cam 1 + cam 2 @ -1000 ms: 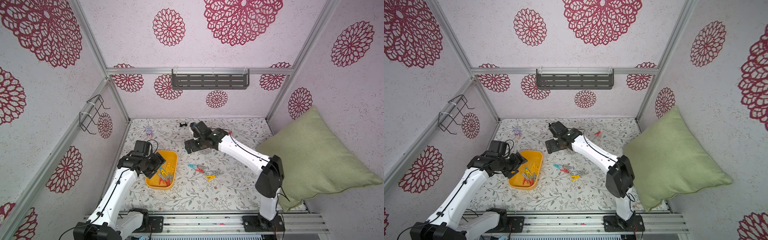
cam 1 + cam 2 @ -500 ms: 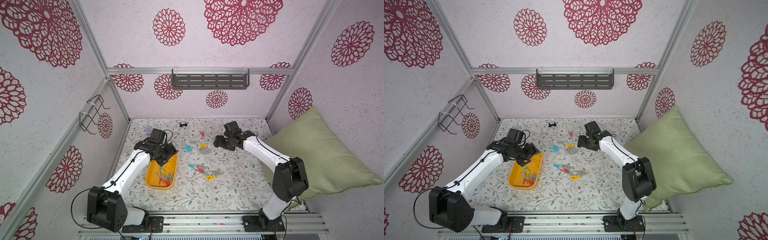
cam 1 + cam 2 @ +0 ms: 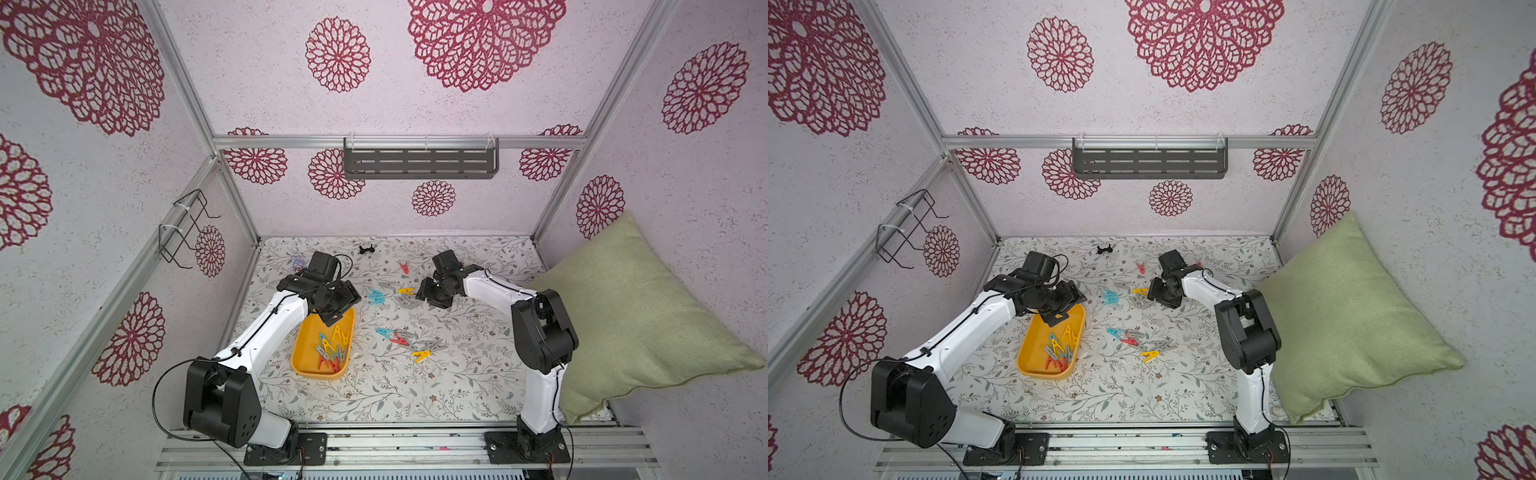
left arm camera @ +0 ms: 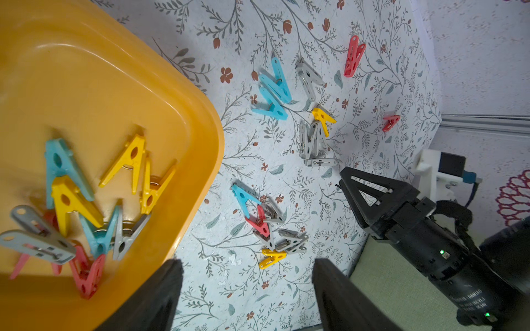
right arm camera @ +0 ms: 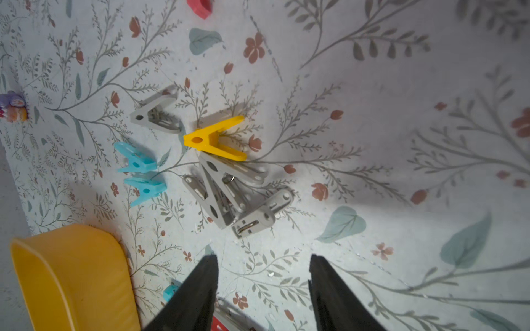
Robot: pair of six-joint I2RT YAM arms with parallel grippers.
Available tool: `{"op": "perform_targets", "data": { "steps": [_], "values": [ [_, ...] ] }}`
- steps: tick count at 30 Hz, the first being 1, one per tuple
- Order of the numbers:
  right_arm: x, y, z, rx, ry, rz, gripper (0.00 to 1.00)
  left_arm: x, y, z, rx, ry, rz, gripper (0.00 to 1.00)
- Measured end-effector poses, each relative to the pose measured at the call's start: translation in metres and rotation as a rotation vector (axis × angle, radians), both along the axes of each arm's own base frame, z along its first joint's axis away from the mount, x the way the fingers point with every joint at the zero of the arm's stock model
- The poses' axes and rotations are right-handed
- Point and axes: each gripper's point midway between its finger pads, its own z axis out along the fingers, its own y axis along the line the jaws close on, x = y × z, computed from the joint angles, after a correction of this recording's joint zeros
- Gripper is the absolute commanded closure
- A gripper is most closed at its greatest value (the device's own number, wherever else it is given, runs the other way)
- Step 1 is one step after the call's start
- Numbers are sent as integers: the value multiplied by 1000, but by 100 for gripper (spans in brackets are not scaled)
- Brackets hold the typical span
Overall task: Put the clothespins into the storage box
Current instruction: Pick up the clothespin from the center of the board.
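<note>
Clothespins (image 3: 330,351), small V-shaped plastic spring pegs in red, yellow, teal and grey, are only partly gathered. About ten are heaped at the near end of the storage box (image 3: 305,359), a shallow yellow-orange plastic tray with rounded corners and low walls, on the left of the floral tabletop (image 3: 374,395). The rest lie loose to the box's right in two clusters, with two separate red pegs (image 3: 404,268) farther back.

Risks, nearest first. The box walls are low, so a peg dropped from height could bounce out. The left gripper (image 4: 245,269) hangs over the box's far end, jaws parted and empty. A finger catching the rim would likely slide so light a tray.

In the near cluster (image 3: 409,340), teal, red, grey and yellow pegs overlap, so a pinch may drag a neighbour along. Farther off, the right gripper (image 5: 262,260), jaws apart with nothing between them, is just beside the grey pile (image 5: 232,195). Several pegs interlock there, and a yellow peg (image 5: 213,140) touches them. Closing on that pile could lift a tangle that sheds a peg on the way, or flick the yellow one aside. Both arms point toward this middle patch, so they might collide.

The pegs look hard, thin and slick, with metal springs showing.
</note>
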Motion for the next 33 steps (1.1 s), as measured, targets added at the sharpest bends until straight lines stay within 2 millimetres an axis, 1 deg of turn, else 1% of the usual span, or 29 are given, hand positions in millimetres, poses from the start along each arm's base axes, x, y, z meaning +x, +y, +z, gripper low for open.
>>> {"op": "perform_targets", "data": {
  "steps": [7, 10, 13, 16, 18, 19, 22, 25, 28, 33],
  "values": [
    [15, 11, -11, 28, 10, -11, 46, 0, 0, -2, 1, 2, 0, 21],
    [20, 15, -14, 36, 13, -13, 51, 0, 0, -2, 1, 2, 0, 21],
    [23, 17, -20, 39, 18, -17, 57, 0, 0, -2, 1, 2, -1, 21],
    [21, 19, -24, 42, 29, -18, 65, -1, 0, -4, 1, 3, -1, 21],
    [20, 19, -26, 47, 32, -22, 67, -2, 1, -6, 3, 9, -1, 21],
    [19, 19, -27, 49, 34, -22, 70, -2, 1, -7, 3, 11, -1, 21],
    [12, 18, -36, 50, 53, -21, 77, -3, 1, -7, 3, 13, -1, 21],
    [10, 18, -38, 58, 49, -22, 85, -3, 0, -7, 1, 14, -2, 21],
    [6, 17, -37, 62, 45, -26, 89, -3, 0, -8, 1, 16, -2, 21],
    [-2, 19, -32, 62, 44, -17, 90, -4, 3, -10, 6, 19, -1, 20]
  ]
}}
